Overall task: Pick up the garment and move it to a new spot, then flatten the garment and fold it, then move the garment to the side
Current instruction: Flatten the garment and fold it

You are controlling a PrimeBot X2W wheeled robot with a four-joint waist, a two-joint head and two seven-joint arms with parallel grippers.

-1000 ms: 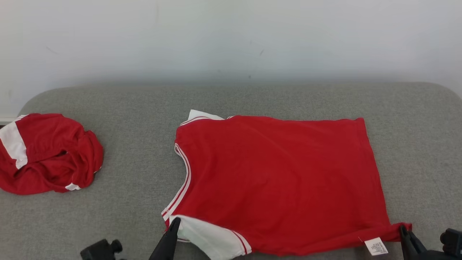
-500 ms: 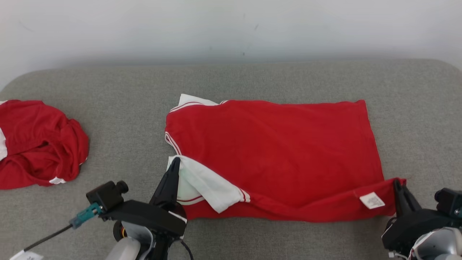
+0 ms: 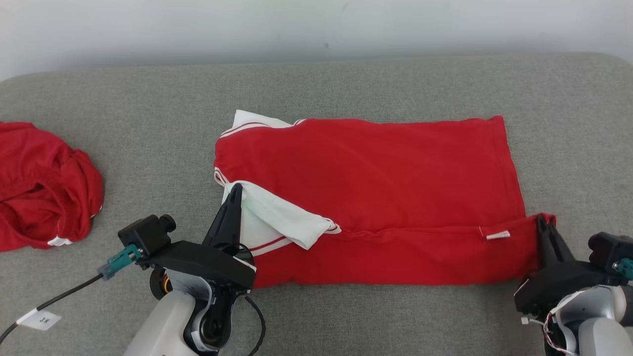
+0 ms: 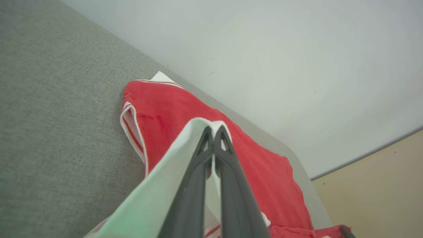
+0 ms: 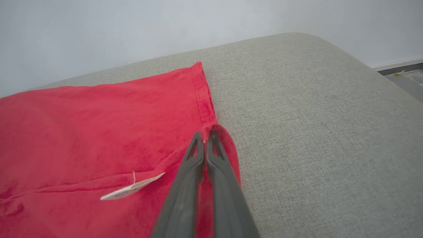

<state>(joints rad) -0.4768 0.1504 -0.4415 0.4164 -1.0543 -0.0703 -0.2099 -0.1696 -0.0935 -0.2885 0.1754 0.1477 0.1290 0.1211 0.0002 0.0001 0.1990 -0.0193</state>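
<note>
The red, white-trimmed jersey-cloth shirt (image 3: 371,163) lies spread at the centre of the grey fabric-covered cushion (image 3: 148,123), neckline toward 9 o'clock and hem toward 3 o'clock. At 7 o'clock the left pincer (image 3: 236,190) is clamped tight on the white sleeve (image 3: 277,220). At 4 o'clock the right pincer (image 3: 541,221) is pinched closed on the near hem corner. Gripping both ends of the near edge keeps it taut and straight, apparently for a lengthwise fold toward 12 o'clock. A crumpled second red garment (image 3: 39,188) sits well apart at 9 o'clock.
</note>
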